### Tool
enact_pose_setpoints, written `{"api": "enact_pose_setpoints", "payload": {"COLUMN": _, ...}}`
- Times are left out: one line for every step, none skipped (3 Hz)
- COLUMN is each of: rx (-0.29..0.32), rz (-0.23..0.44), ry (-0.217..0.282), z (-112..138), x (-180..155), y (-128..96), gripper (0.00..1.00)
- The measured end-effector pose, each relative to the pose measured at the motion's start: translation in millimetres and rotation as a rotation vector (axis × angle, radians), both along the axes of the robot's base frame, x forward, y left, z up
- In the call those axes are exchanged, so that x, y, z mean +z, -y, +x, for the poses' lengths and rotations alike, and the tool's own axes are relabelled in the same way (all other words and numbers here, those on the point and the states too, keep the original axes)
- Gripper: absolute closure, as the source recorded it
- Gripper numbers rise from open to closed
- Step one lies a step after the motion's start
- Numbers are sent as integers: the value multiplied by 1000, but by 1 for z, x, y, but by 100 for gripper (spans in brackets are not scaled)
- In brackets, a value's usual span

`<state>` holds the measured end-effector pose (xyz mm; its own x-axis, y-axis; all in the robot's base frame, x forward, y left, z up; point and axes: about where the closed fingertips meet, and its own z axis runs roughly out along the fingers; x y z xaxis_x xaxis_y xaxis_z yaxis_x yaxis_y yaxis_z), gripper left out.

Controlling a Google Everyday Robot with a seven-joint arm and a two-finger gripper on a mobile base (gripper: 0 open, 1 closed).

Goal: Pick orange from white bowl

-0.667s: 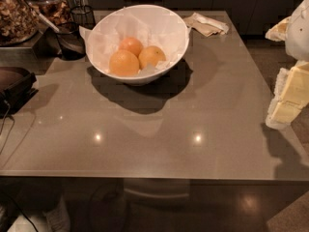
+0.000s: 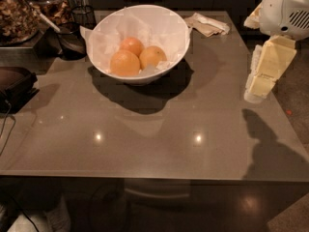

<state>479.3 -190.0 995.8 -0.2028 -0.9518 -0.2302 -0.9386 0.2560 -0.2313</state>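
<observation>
The white bowl (image 2: pixel 176 30) stands at the back middle of the grey table, lined with crinkled white paper. Three oranges lie in it. The paler yellow-orange orange (image 2: pixel 152 57) is on the right, touching a larger deeper-orange fruit (image 2: pixel 124 63) at the front left. A smaller reddish one (image 2: pixel 131 45) lies behind them. My gripper (image 2: pixel 254 92) hangs from the cream arm over the table's right edge. It is well to the right of the bowl and a little nearer, holding nothing that I can see.
A crumpled napkin (image 2: pixel 207 24) lies right of the bowl at the back. A dark pan and a jar of dried food (image 2: pixel 19 13) stand at the back left. A black object with a cable (image 2: pixel 14 86) is on the left edge.
My arm has moved left, in over the table's right edge and closer to the bowl. The bowl and the oranges have not moved.
</observation>
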Motion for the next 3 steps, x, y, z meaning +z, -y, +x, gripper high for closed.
{"api": "enact_pose_setpoints", "payload": {"rx": 3, "rz": 5, "ry": 14, "z": 3, "x": 1, "y": -2, "gripper": 0}}
{"api": "enact_pose_setpoints", "payload": {"rx": 41, "rz": 31, "ry": 38, "z": 19, "x": 2, "y": -14, "gripper": 0}}
{"api": "enact_pose_setpoints", "payload": {"rx": 103, "rz": 32, "ry": 47, "z": 52, "x": 8, "y": -36, "gripper": 0}}
